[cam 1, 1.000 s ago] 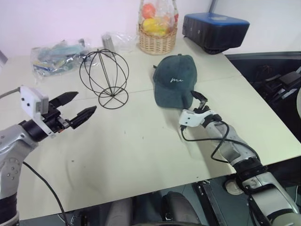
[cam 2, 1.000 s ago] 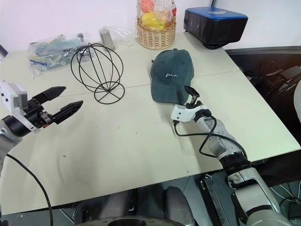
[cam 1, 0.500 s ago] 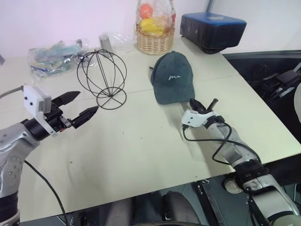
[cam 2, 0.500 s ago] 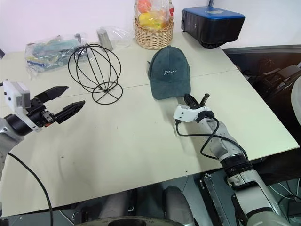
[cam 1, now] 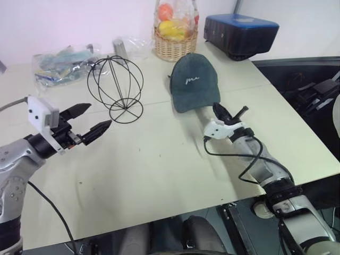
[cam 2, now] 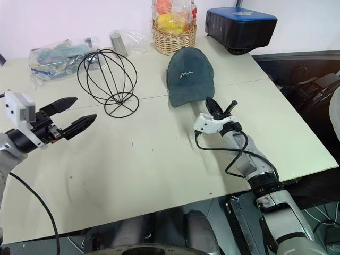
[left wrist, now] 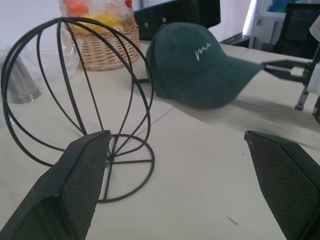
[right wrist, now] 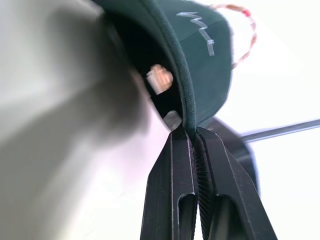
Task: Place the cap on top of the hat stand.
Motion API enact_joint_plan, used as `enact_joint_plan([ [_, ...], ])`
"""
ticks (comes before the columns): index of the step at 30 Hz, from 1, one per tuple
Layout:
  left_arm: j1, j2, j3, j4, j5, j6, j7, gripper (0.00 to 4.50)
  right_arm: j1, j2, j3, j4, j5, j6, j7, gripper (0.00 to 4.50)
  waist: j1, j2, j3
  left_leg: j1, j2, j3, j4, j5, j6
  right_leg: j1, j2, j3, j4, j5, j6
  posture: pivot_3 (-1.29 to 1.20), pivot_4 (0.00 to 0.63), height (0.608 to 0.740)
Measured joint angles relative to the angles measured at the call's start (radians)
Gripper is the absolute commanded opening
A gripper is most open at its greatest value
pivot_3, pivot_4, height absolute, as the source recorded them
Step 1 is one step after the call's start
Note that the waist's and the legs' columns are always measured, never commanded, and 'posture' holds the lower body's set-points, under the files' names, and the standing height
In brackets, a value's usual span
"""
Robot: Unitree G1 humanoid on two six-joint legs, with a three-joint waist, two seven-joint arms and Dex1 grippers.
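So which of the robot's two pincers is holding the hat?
The right pincer: it is shut on the cap brim. The left pincer hangs open, holding nothing.

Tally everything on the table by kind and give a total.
Cap: 1
Wire hat stand: 1
Wicker fruit basket: 1
Dark blue box-shaped device: 1
Clear plastic bags: 2
Metal cup: 1
Total: 7

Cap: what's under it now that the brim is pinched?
Under the cap the right wrist view shows its dark inside, shadowed table and two small pale tags. The rest is covered.
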Motion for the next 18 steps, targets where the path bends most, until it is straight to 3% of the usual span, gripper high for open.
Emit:
enact_joint_plan([
  [18, -0.033, 0.002, -0.008, 0.033, 0.018, -0.002, -0.027, 4.50, -0.030, 0.058, -0.065, -0.057, 0.090, -0.032, -0.016, 0.02, -0.001, 0.000, 0.000, 0.000, 0.000, 0.000, 0.000, 0.000, 0.000, 0.000, 0.000, 0.000, 0.000, 0.000, 0.000, 0.00, 0.150, 0.740],
])
